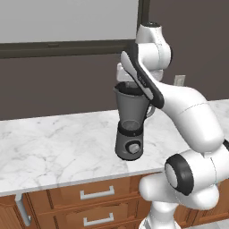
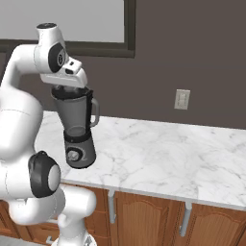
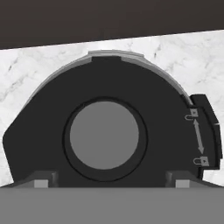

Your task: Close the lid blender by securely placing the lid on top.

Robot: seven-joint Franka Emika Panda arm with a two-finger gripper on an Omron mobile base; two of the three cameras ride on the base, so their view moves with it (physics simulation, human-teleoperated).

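Note:
The blender [image 1: 131, 127] [image 2: 77, 127] stands on the marble counter, a dark base with a round knob under a translucent grey jar. The black lid [image 3: 105, 81] [image 2: 72, 90] lies flat on the jar's rim [image 3: 117, 54], its round centre knob facing the hand camera. My gripper [image 3: 111, 183] [image 2: 70, 86] hovers right above the lid. It is open, with one fingertip [image 3: 41, 183] on each side of the knob and clear of it. In the left base view my own forearm hides most of the hand and the jar's top.
The marble counter [image 1: 53, 143] [image 2: 168, 153] stretches wide to both sides of the blender, with wooden drawers and doors [image 1: 96, 201] below. A wall outlet [image 2: 182, 99] [image 1: 179, 80] sits on the dark wall behind. A window frame [image 1: 67, 47] runs above.

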